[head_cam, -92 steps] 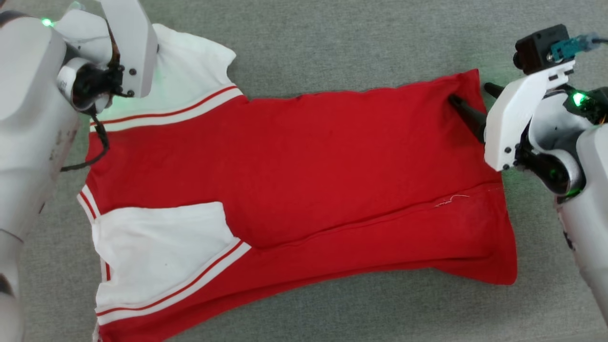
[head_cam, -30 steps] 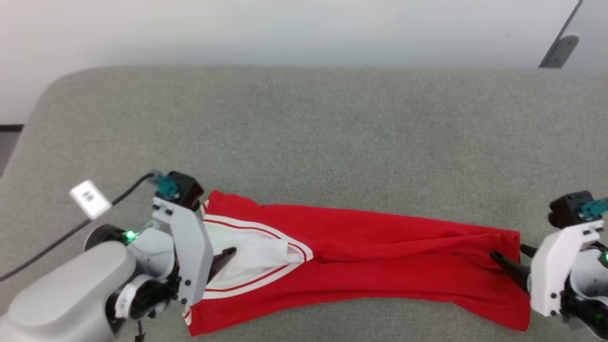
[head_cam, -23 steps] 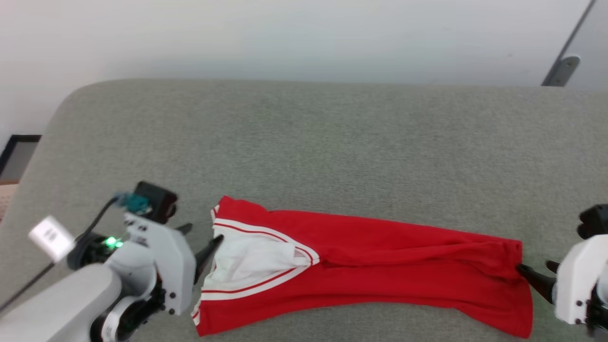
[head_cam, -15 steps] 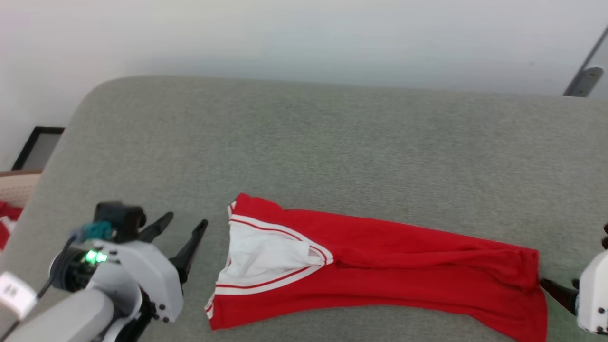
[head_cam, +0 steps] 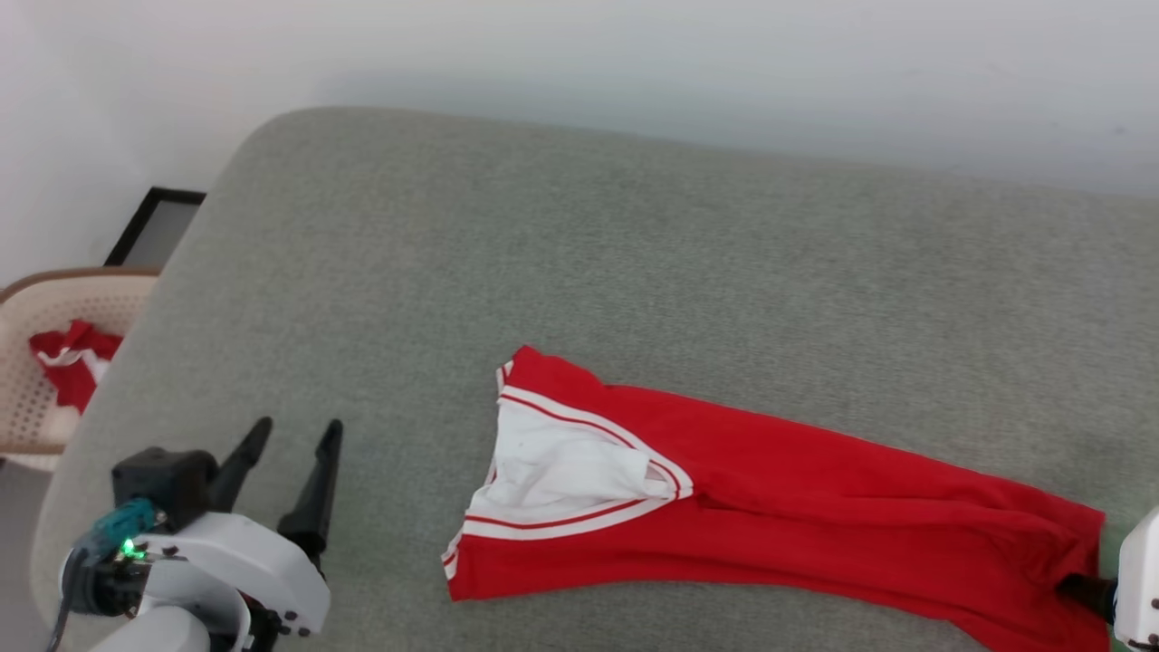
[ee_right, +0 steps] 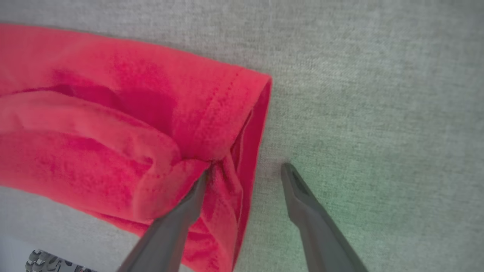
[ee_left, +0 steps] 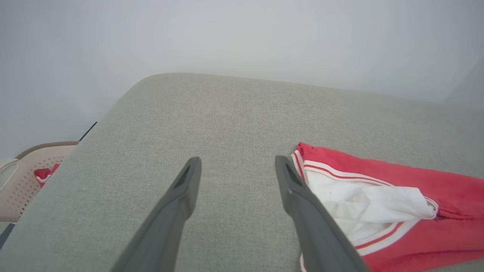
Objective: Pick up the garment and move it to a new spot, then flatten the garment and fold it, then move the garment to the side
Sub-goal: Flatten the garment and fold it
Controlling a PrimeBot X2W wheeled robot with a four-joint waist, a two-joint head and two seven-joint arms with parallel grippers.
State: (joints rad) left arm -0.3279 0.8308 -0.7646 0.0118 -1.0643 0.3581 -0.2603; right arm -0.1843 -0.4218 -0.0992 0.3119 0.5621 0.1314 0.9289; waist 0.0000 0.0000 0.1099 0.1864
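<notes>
With the garment [head_cam: 770,525] lying as a long folded strip near the tabletop's [head_cam: 543,254] front edge and our left hand [head_cam: 298,423] and right hand [ee_right: 245,169] both spread wide, empty, we judge folding half done; next needs regripping one end.

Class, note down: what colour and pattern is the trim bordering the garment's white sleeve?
Red and white stripes edge the white sleeve of the garment; clearest in the head view.
</notes>
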